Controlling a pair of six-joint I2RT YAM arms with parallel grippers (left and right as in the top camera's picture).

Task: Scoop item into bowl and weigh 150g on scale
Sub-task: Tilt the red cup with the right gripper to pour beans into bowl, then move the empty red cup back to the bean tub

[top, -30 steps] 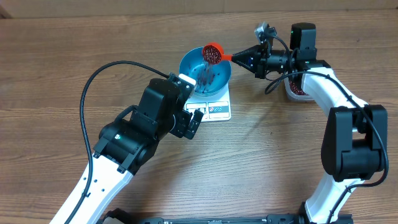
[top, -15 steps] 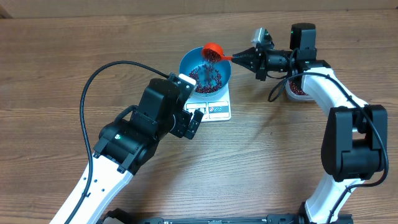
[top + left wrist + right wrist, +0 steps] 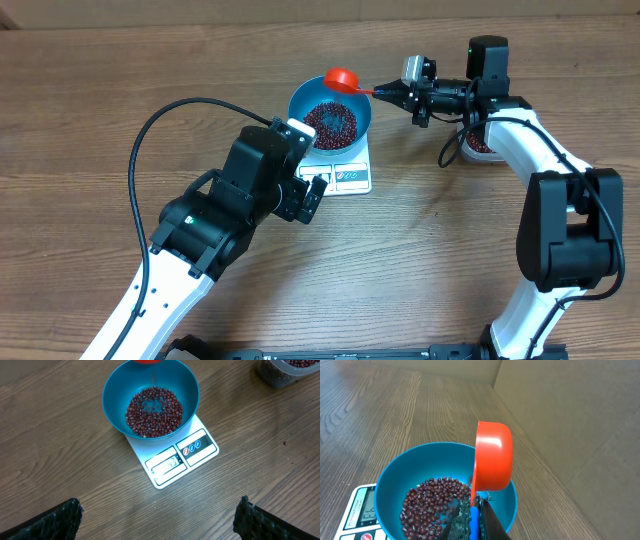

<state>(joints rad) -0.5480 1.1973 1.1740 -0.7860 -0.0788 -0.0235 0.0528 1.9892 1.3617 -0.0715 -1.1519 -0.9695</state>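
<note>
the right gripper [image 3: 388, 92] is pinching the handle of an orange scoop [image 3: 341, 78] tipped on edge above the far rim of the blue bowl [image 3: 300, 104], the beans [image 3: 330, 121] are lying heaped in that bowl on the white scale [image 3: 352, 176], and the left gripper [image 3: 159, 505] is hovering spread wide near the front of the scale.

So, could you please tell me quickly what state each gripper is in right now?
Left gripper: open, holding nothing.
Right gripper: shut on the handle of the orange scoop, which is tipped over the bowl.
</note>
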